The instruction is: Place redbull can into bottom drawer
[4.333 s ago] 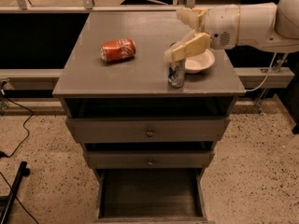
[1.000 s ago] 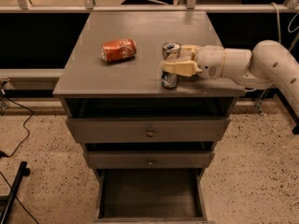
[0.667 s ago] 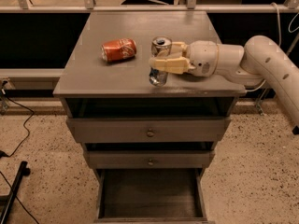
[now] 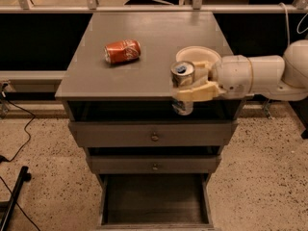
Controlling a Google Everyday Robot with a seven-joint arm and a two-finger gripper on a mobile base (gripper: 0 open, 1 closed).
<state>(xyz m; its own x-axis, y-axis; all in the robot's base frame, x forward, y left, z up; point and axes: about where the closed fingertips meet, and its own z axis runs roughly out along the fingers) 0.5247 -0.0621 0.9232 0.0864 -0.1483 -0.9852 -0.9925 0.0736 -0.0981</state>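
claw [image 4: 188, 83]: centre right of frame, at front edge of desk [image 4: 144, 28], pinching can [image 4: 182, 75]
can: upright, held off the desk, base hanging in front of the edge, well above drawer
drawer [image 4: 154, 201]: bottom centre of frame, pulled open, dark inside
soda can [image 4: 122, 51]: on its side, upper left on desk
bowl [image 4: 197, 54]: white, on desk just behind claw
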